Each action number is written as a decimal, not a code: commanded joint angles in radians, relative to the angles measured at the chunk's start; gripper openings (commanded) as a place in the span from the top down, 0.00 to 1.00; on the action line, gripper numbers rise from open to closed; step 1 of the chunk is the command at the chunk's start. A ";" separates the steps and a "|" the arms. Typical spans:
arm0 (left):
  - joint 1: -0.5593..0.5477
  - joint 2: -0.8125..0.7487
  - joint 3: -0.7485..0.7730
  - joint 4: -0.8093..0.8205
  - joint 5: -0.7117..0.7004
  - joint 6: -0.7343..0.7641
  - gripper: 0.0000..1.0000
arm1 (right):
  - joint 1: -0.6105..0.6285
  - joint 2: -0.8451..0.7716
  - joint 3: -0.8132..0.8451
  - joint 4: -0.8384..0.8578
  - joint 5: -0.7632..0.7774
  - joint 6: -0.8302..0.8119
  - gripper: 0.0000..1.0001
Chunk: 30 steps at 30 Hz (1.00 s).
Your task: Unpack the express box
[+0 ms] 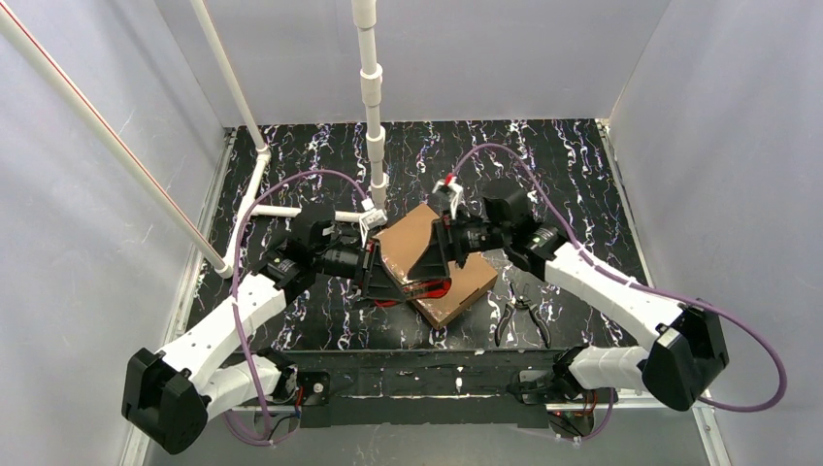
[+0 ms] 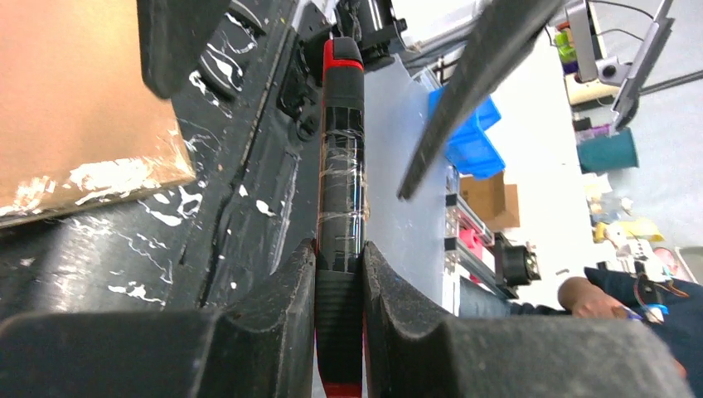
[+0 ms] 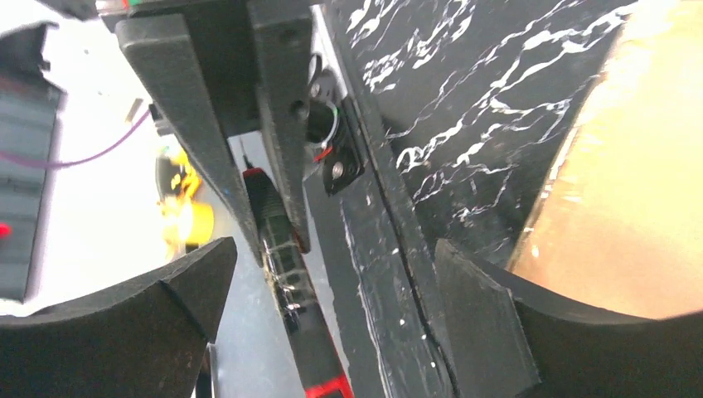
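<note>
The express box (image 1: 458,288), brown cardboard, lies mid-table with its lid shut. My left gripper (image 1: 380,280) is at the box's left side, shut on the handle of a black-and-red tool (image 2: 341,166) wrapped in clear tape. In the left wrist view the handle sits squeezed between the left gripper's (image 2: 340,265) pads. A bit of the tool's red (image 1: 432,288) shows above the box. My right gripper (image 1: 448,238) hangs over the box, and in its own view it (image 3: 332,290) stands wide open with the tool (image 3: 286,286) beyond its fingers, untouched. Brown cardboard (image 3: 630,191) fills that view's right side.
Black-handled pliers (image 1: 521,320) lie on the black marbled table to the right of the box, near the front edge. A white pipe frame (image 1: 264,180) stands at the back left and a white post (image 1: 374,107) rises just behind the box. Grey walls enclose the table.
</note>
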 commanded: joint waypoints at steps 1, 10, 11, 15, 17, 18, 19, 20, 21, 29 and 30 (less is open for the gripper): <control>0.003 -0.059 -0.011 0.129 -0.082 -0.106 1.00 | -0.073 -0.094 -0.086 0.326 0.052 0.252 0.02; 0.029 -0.152 0.074 0.205 -0.302 -0.318 1.00 | -0.117 -0.164 -0.165 0.522 0.141 0.512 0.03; 0.030 -0.156 0.083 0.210 -0.324 -0.342 1.00 | -0.116 -0.166 -0.178 0.609 0.139 0.559 0.03; 0.030 -0.139 0.110 0.215 -0.351 -0.379 1.00 | -0.110 -0.171 -0.206 0.745 0.152 0.650 0.02; 0.031 -0.119 0.121 0.213 -0.325 -0.382 1.00 | -0.106 -0.164 -0.202 0.746 0.156 0.647 0.02; 0.031 -0.112 0.125 0.216 -0.315 -0.387 1.00 | -0.105 -0.158 -0.202 0.756 0.157 0.651 0.02; 0.031 -0.110 0.125 0.227 -0.307 -0.397 1.00 | -0.104 -0.151 -0.203 0.775 0.156 0.662 0.03; 0.031 -0.111 0.119 0.239 -0.304 -0.407 1.00 | -0.101 -0.144 -0.207 0.804 0.154 0.679 0.08; 0.032 -0.116 0.112 0.254 -0.307 -0.418 1.00 | -0.097 -0.136 -0.211 0.848 0.151 0.704 0.13; 0.035 -0.078 0.113 0.391 -0.322 -0.522 1.00 | -0.073 -0.059 -0.237 1.038 0.146 0.813 0.45; 0.035 -0.065 0.121 0.398 -0.316 -0.526 1.00 | -0.072 -0.053 -0.239 1.056 0.150 0.824 0.46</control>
